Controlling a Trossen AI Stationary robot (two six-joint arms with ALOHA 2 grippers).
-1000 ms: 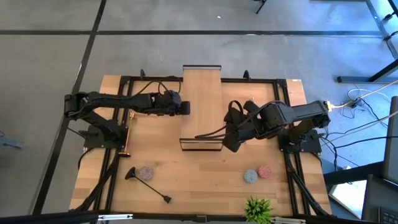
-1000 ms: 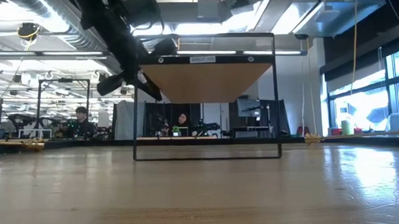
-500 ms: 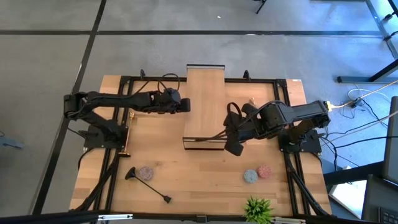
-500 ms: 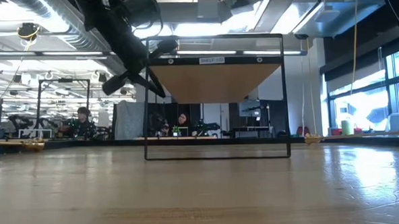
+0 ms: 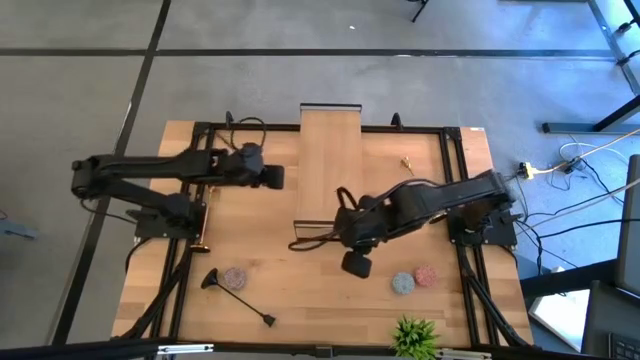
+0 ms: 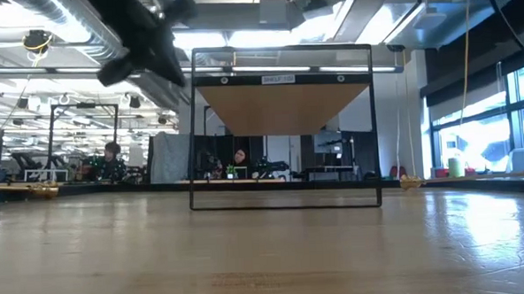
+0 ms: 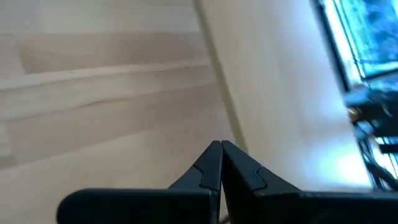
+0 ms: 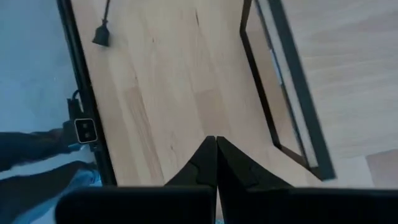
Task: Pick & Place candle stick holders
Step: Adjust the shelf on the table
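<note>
No candlestick is held: the left gripper [image 5: 272, 177] is seen with fingers pressed together, empty, above the table left of the raised wooden shelf [image 5: 328, 160], and the right gripper [image 5: 357, 263] likewise closed and empty near the shelf's front frame. 1 black candlestick [image 5: 238, 298] lies on its side at the table's front left; 1 gold candlestick [image 5: 407, 162] lies right of the shelf. The approach step is judged to be in hand; opened fingers over a stem are called for next.

table [image 5: 260, 270]: pale wood, smooth | shelf frame [image 8: 292, 93]: matt blk metal
</note>
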